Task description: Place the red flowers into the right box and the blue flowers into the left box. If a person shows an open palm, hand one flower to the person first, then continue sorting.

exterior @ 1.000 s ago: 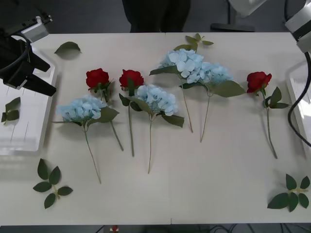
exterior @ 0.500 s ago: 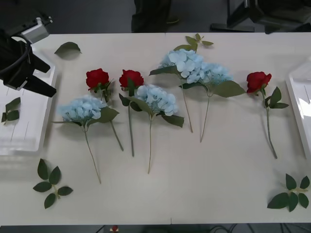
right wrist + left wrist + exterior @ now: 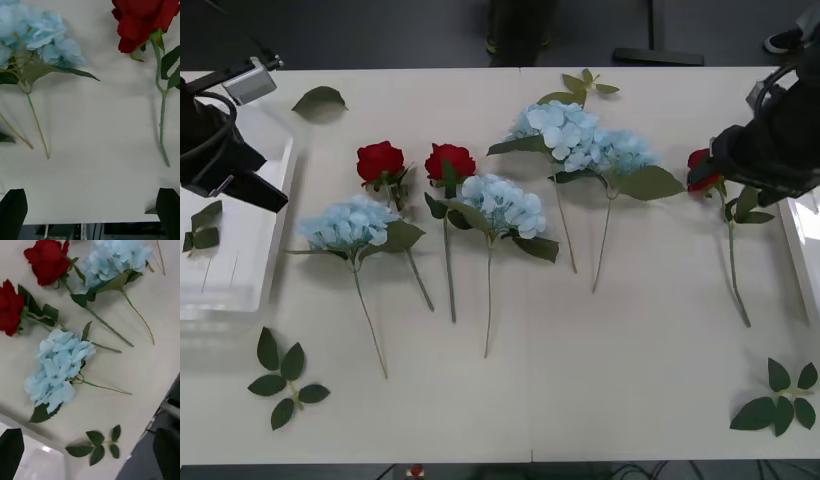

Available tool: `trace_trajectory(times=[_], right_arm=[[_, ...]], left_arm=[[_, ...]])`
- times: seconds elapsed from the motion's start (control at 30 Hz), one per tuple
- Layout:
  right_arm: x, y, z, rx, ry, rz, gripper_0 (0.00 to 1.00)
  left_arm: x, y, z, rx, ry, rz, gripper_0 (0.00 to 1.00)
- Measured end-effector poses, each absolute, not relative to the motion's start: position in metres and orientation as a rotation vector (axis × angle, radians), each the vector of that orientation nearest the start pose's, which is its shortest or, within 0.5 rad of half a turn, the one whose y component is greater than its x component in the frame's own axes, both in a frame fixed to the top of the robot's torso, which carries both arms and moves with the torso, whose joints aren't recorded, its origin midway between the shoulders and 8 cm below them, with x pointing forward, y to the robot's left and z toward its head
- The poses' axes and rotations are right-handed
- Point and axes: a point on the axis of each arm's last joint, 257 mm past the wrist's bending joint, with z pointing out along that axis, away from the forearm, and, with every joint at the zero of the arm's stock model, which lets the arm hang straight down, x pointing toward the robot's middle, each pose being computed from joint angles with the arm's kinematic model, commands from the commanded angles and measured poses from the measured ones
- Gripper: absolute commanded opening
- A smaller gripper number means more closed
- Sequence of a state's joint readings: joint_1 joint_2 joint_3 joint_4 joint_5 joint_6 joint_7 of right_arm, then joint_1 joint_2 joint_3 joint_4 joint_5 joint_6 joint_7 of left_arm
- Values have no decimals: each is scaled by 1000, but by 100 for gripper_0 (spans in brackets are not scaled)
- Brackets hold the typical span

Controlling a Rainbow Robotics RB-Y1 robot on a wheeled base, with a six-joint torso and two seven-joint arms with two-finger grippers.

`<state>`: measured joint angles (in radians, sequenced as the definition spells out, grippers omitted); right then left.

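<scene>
White tabletop (image 3: 600, 390) fills the middle of the front view, with flowers laid out in a loose row across its upper half. Two of the red flowers (image 3: 381, 160) lie side by side in the upper left of centre, stems trailing down the frame, and a third rose (image 3: 702, 172) sits at the upper right, partly covered by the right gripper (image 3: 90, 210). The blue flowers (image 3: 348, 224) spread between them: one head at mid left, one (image 3: 502, 204) just right of the second rose, and a double cluster (image 3: 582, 138) at upper centre. The left box (image 3: 230, 270) lies along the left edge with a leaf sprig inside it; the right box (image 3: 805, 250) shows as a white strip at the right edge. Loose leaf sprigs (image 3: 282, 378) lie in the lower corners.

The left gripper (image 3: 90, 453) hangs above the left box at the far left, its black fingers (image 3: 11, 453) spread apart and empty. The right gripper hovers over the rightmost rose, fingers released wide, gripping nothing, with the rose head and a blue cluster below it
</scene>
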<state>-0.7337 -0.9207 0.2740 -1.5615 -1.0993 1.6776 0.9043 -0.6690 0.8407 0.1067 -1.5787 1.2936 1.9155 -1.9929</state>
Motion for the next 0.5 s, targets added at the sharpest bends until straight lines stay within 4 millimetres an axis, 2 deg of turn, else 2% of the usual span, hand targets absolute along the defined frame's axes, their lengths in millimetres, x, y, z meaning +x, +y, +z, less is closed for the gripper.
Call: trace_trajectory(times=[0.1, 0.3, 0.43, 0.5], right_arm=[[492, -300, -191, 371, 2819, 240, 100], [508, -318, -227, 444, 2772, 169, 100], [514, -334, -246, 313, 2787, 106, 100], [519, -342, -254, 245, 2783, 81, 100]], left_arm=[[441, 278, -108, 831, 2608, -493, 100], [434, 274, -132, 825, 2701, -458, 100], [433, 262, -150, 628, 2768, -479, 100], [428, 257, -161, 605, 2763, -482, 100]])
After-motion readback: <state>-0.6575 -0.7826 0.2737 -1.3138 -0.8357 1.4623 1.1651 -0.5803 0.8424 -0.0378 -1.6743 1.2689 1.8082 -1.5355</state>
